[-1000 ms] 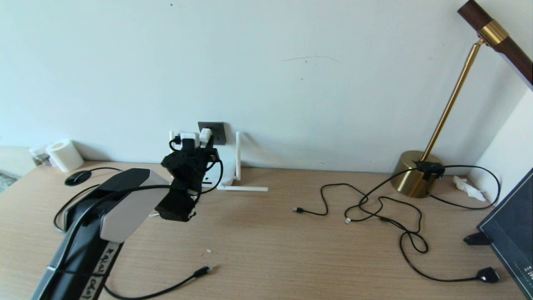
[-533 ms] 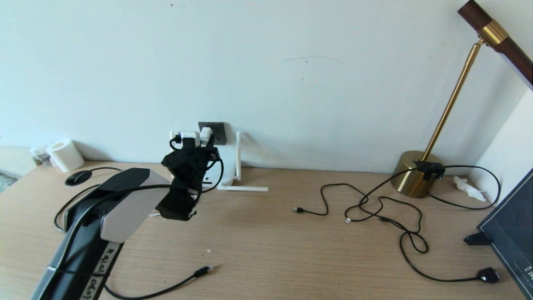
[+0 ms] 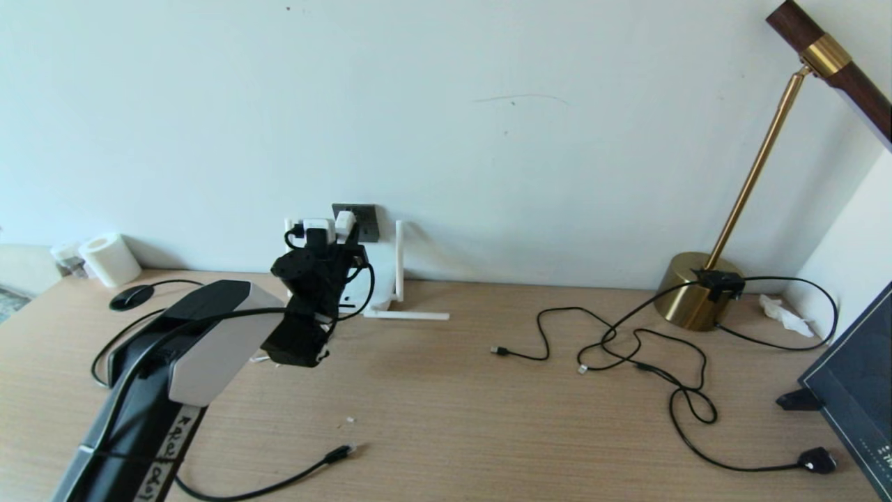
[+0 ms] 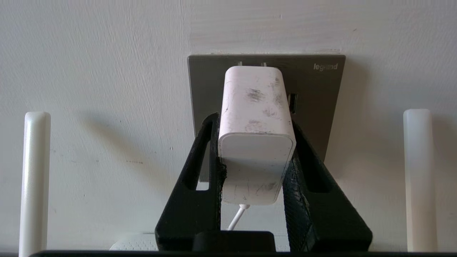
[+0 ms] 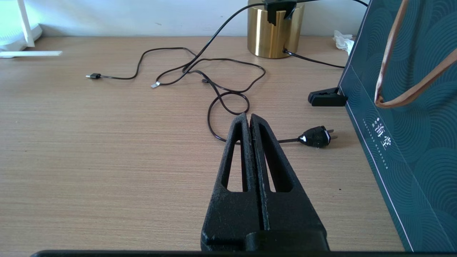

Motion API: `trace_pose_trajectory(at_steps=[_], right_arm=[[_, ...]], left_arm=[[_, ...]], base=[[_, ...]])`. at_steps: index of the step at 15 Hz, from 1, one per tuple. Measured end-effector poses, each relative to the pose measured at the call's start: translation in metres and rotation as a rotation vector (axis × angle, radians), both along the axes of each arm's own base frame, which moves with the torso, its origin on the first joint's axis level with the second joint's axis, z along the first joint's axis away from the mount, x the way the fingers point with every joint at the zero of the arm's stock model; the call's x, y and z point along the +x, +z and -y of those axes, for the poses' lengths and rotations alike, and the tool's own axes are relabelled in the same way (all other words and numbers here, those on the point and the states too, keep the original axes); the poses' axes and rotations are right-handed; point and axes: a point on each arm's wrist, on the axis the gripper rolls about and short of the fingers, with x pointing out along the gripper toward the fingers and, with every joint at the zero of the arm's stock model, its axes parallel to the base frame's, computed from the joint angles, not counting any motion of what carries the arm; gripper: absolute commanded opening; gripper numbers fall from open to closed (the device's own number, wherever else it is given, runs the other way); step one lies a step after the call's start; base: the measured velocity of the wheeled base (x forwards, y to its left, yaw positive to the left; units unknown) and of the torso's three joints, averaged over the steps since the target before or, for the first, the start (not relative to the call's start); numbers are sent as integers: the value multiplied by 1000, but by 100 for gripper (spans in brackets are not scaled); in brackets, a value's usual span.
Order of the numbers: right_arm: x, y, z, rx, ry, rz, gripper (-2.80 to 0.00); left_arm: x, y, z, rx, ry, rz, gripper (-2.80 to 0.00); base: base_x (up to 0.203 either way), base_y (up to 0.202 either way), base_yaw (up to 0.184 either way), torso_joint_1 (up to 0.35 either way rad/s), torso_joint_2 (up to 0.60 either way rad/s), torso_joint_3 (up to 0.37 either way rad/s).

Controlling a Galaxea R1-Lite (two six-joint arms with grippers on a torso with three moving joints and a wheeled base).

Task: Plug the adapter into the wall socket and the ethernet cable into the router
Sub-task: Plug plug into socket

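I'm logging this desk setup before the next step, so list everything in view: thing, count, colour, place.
Plug-block adapter: one, white, at the socket.
Square wall socket: one, dark grey, on the wall.
Flat plastic router: one, white with stick antennas, below the socket.
Thick ethernet cable: one, black, desk front left.
Thin cords: several, black, desk right.
Lamp: one, brass, back right.
Paper roll: one, white, back left.
Patterned bag: one, dark teal, far right.
Left gripper: black, clamped on the adapter.
Right gripper: black, shut, above the desk.

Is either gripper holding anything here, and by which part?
The left gripper grips the adapter by its two side faces near the cord end, at the wall socket. The right gripper is shut and empty.
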Motion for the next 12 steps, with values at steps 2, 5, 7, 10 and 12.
trace_pose_trajectory(at_steps=[2, 5, 7, 10, 12], right_arm=[[0, 0, 0, 0, 0, 0, -280], [0, 0, 0, 0, 0, 0, -280], [0, 0, 0, 0, 0, 0, -280], [0, 0, 0, 0, 0, 0, -280], [0, 0, 0, 0, 0, 0, -280]], left_arm=[[1, 2, 1, -1, 0, 2, -280], [1, 2, 1, -1, 1, 1, -280], [0, -1, 1, -1, 1, -5, -280], [-4, -7, 0, 3, 1, -30, -280], [-6, -8, -1, 2, 2, -28, -280]], base=[[0, 0, 0, 0, 0, 0], [0, 0, 0, 0, 0, 0], [0, 0, 0, 0, 0, 0], [0, 0, 0, 0, 0, 0], [0, 0, 0, 0, 0, 0]])
